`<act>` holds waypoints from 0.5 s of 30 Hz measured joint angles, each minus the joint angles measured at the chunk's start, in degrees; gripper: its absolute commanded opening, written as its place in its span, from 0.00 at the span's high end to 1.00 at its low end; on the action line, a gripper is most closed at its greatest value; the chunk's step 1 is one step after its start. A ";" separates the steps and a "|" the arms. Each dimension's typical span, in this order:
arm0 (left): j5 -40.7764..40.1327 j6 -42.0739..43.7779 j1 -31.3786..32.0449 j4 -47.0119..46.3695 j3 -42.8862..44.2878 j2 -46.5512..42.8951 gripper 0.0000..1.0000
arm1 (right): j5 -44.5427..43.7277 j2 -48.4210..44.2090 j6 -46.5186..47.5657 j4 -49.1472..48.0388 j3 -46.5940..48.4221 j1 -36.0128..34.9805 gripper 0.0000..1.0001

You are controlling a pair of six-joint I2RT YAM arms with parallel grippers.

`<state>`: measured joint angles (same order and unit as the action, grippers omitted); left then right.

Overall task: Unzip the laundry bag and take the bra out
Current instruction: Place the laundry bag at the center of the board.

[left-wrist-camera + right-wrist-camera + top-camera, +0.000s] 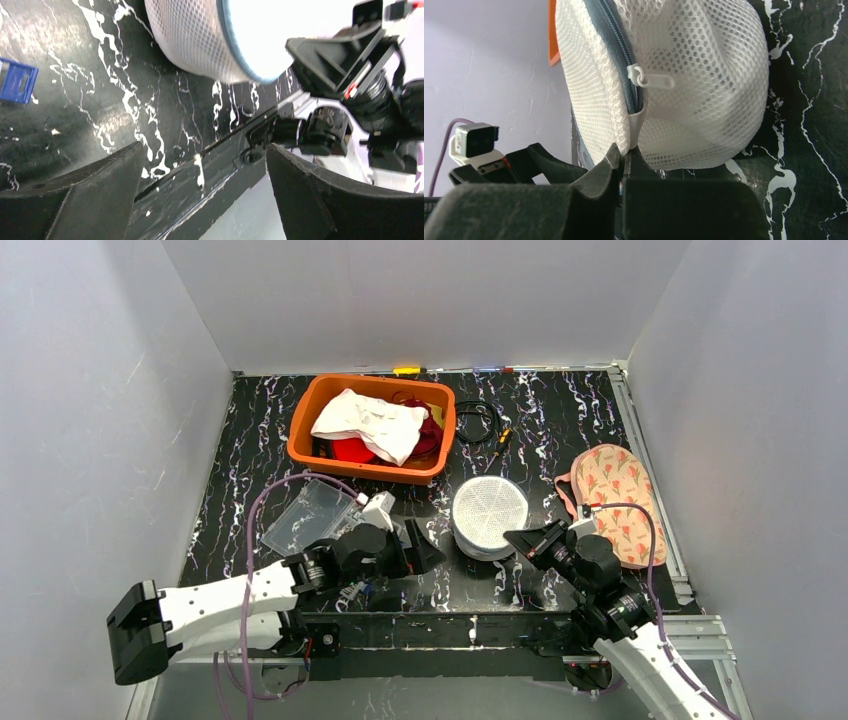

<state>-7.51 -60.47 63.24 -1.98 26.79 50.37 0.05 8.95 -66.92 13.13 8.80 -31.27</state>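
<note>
Fingertips [610,162] of the right gripper [624,159] are pressed together on the fabric tab at the zipper end of the laundry bag [704,100]. From that pinch the zipper [616,45] runs straight away from the fingers around the bag's rim, with the zipper pull [655,80] lying just past the tab. The left gripper [205,200], fingers spread wide and empty, stands near the bag's opposite side, so the pull likely falls to it.
</note>
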 measured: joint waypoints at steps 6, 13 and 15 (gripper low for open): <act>-4.28 -1.40 0.04 -3.10 5.25 9.07 0.15 | 0.20 0.94 -0.70 0.07 -0.76 0.00 0.99; -5.25 0.46 -0.26 -5.77 12.11 20.35 0.20 | 1.95 3.32 -0.52 -0.22 -0.76 0.00 0.99; -5.25 0.90 -0.70 -6.14 12.85 22.32 0.23 | 2.45 3.82 -0.35 -0.50 -0.76 0.00 0.99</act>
<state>-12.75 -59.57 62.54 -8.12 39.64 72.69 2.50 12.78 -67.26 12.62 8.03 -31.27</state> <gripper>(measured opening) 0.808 0.053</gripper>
